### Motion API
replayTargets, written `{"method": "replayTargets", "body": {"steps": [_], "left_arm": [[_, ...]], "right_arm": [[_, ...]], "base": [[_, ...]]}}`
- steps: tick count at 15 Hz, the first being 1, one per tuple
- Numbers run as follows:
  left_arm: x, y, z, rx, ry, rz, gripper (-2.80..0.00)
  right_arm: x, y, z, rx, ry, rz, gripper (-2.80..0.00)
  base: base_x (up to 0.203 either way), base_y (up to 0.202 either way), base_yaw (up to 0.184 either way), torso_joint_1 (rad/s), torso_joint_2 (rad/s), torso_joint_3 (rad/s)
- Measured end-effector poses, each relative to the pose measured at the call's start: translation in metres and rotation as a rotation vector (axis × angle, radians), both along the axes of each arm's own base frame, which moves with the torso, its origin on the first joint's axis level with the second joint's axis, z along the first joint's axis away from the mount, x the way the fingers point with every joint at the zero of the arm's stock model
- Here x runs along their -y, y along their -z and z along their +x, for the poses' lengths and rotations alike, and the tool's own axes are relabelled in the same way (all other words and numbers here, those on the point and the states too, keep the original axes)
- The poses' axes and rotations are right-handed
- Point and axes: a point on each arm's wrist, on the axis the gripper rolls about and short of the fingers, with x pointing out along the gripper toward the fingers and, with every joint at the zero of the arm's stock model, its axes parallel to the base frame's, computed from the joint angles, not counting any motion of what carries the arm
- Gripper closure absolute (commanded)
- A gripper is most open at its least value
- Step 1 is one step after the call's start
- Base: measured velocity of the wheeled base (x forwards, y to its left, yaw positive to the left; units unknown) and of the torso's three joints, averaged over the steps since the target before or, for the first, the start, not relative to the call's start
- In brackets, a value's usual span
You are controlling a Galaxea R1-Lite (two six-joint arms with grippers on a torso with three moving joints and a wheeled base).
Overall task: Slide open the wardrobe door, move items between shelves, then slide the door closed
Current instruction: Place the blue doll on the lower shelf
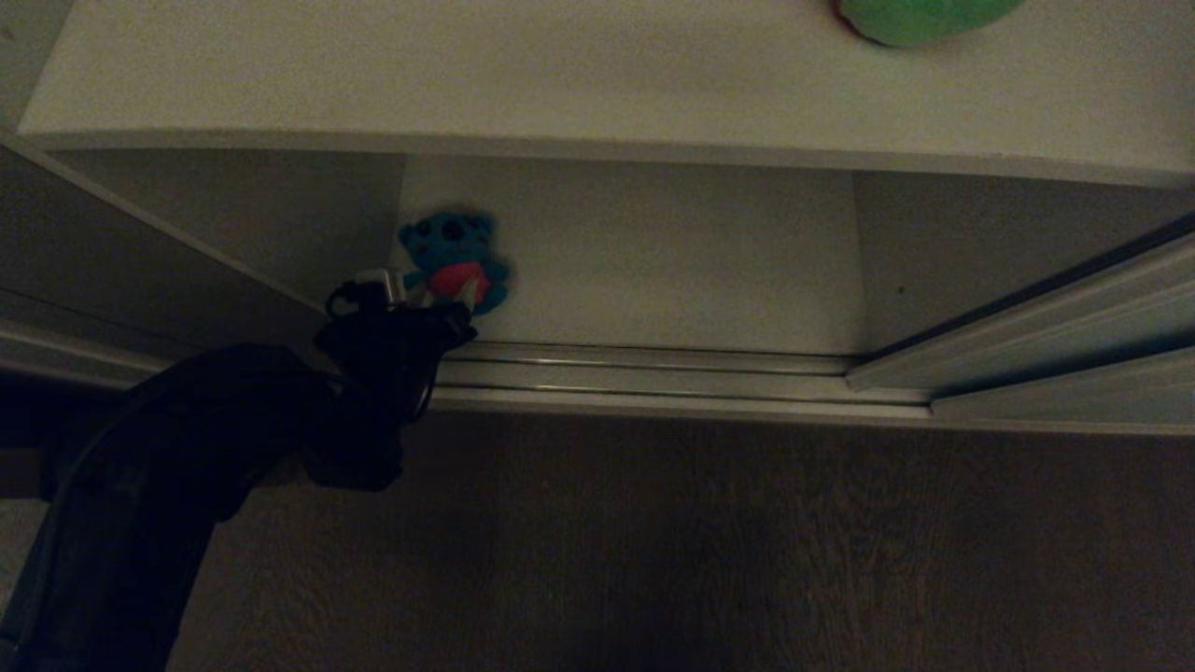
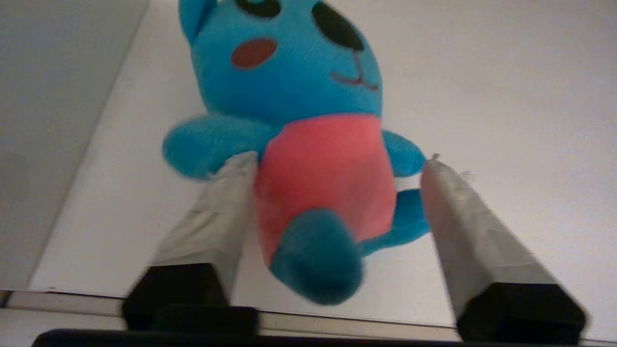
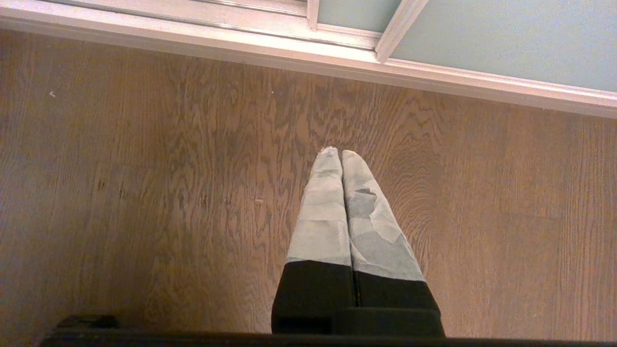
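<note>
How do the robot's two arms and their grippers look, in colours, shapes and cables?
The left arm is bulky and covered in black, with a black cable loop near the wrist. The left gripper has two long tapered fingers wrapped in grey tape on black bases. The right gripper has the same taped fingers and black bases.

- The right hand point(image 3: 341, 153) hangs over the wooden floor point(image 3: 144, 193), its two taped fingers point(image 3: 320, 212) pressed together with nothing between them.
- Beyond the fingertips a pale door track point(image 3: 241, 36) runs along the edge of the floor.
- Behind the track stands the grey-green sliding wardrobe door point(image 3: 506, 43), edged by a light frame point(image 3: 400, 26).
</note>
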Motion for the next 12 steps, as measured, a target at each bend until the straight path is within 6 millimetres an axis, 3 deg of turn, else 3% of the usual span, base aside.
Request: {"method": "replayTargets", "body": {"steps": [3, 4, 8, 12], "left_arm": [[-0.001, -0.005, -0.012, -0.025, 0.005, -0.004, -2.80], [-0.002, -0.010, -0.017, -0.031, 0.007, -0.008, 0.00], [-0.003, -0.024, -0.031, -0.050, 0.026, -0.027, 0.00], [-0.004, -0.032, -0.051, -0.192, 0.070, 0.018, 0.00]], "right_arm": [[0.000, 0.000, 0.000, 0.000, 0.000, 0.000, 0.00], [0.000, 0.000, 0.000, 0.000, 0.000, 0.000, 0.00], [0.000, 0.000, 0.000, 0.000, 0.000, 0.000, 0.00], [0.000, 0.000, 0.000, 0.000, 0.000, 0.000, 0.00]], "base": [[0.000, 0.000, 0.000, 0.000, 0.00, 0.000], [0.000, 0.000, 0.000, 0.000, 0.00, 0.000], [0.000, 0.000, 0.000, 0.000, 0.00, 0.000], [0.000, 0.000, 0.000, 0.000, 0.00, 0.000]]}}
